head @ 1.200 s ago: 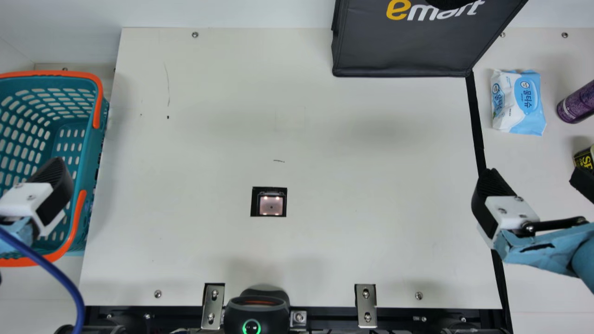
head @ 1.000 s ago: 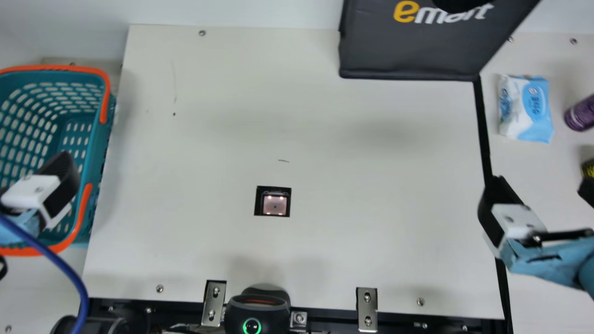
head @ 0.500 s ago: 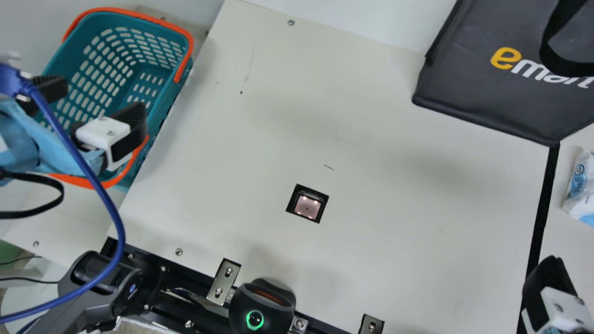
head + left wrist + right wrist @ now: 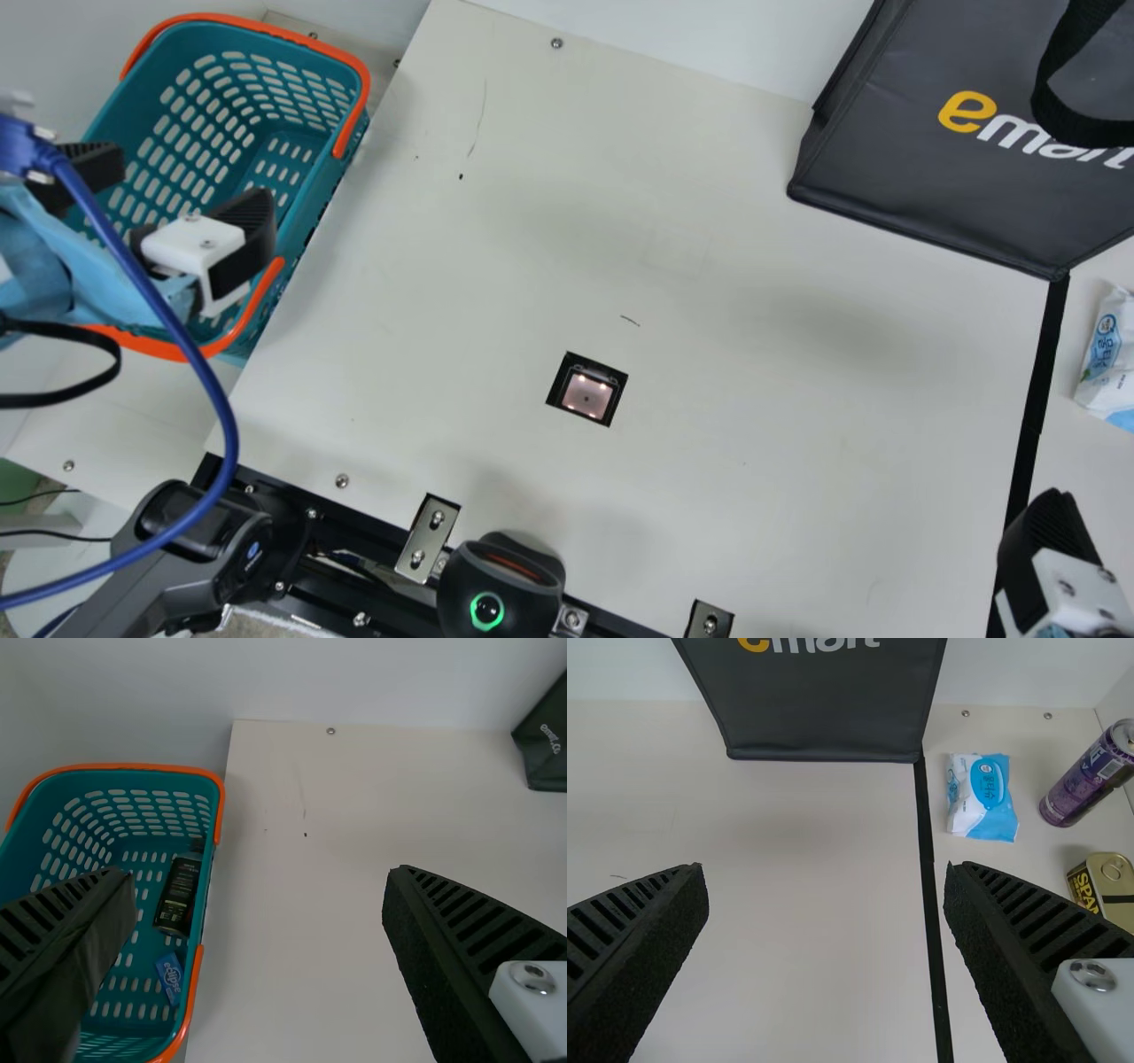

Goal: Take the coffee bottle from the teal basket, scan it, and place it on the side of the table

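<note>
Coffee bottle [image 4: 177, 895] lies in teal basket [image 4: 330, 184], apart from wide-open, empty left fingers [image 4: 255, 221]

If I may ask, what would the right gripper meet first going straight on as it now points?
Most likely the right gripper would meet the cream table, with the dark bag farther along, though its height and slant are hard to judge.

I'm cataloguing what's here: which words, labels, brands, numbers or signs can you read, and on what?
"emart": dark bag, its end cut off in the main view.
"SPA", last part unclear: yellow tin.
Too small or blurred to read surely: the wipes-like pack, purple can, coffee bottle and blue packet in the teal basket.
</note>
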Controlling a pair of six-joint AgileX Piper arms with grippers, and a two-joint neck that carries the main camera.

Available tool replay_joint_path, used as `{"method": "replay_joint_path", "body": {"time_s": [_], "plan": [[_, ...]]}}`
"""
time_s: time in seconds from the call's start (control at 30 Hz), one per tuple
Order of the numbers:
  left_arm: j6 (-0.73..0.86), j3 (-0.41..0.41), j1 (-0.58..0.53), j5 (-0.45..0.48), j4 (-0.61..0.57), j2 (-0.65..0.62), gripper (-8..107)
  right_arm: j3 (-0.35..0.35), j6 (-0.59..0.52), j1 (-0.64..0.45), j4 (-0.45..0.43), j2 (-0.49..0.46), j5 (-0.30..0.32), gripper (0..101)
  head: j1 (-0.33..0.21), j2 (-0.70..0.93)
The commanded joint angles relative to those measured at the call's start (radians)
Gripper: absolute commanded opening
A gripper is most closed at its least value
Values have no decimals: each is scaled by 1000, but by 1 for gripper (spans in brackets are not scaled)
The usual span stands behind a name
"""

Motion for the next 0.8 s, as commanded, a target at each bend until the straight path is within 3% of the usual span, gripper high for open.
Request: {"method": "replay_joint_path", "body": {"time_s": [0.0, 0.43, 0.77], "plan": [[-21, -3, 25, -3, 14, 7, 90, 0, 0, 0, 0, 0, 0, 95, -29, 4], [-123, 17, 299, -30, 67, 61, 90, 0, 0, 0, 0, 0, 0, 95, -29, 4], [61, 42, 519, -82, -8, 164, 90, 0, 0, 0, 0, 0, -1, 95, -29, 4]]}}
